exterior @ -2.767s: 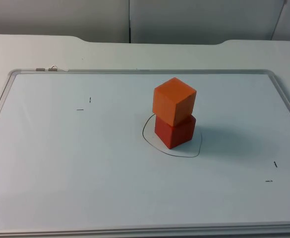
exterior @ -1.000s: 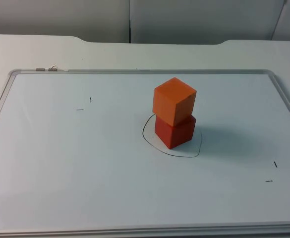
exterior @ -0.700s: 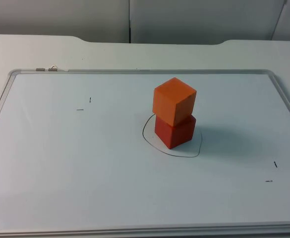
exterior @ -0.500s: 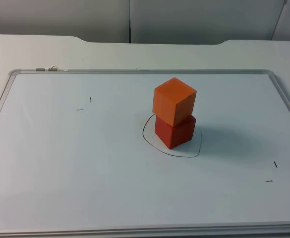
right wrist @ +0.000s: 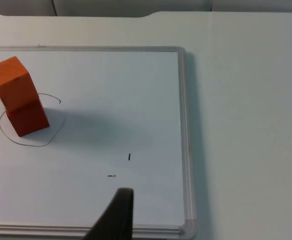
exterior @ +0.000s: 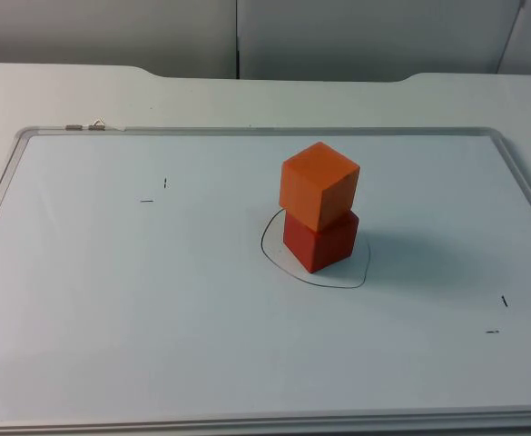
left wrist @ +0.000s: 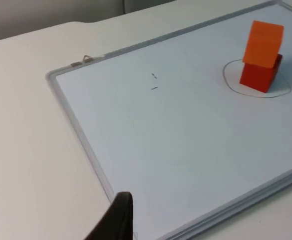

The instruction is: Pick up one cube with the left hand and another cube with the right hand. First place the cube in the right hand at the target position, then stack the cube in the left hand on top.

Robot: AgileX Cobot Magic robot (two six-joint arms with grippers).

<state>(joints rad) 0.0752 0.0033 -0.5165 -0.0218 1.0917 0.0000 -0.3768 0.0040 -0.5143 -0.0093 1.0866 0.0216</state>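
Note:
An orange cube sits on top of a red cube, turned a little relative to it. The red cube stands inside a hand-drawn black outline on the whiteboard. The stack appears again in the left wrist view, orange cube over red cube, and in the right wrist view, orange cube over red cube. My left gripper hangs back over the board's left edge, far from the stack. My right gripper hangs back near the board's right front corner. Nothing is held by either.
The whiteboard has a raised metal frame and a clip at its far left corner. Small black pen marks lie left of the stack and others to its right. White table surrounds the board.

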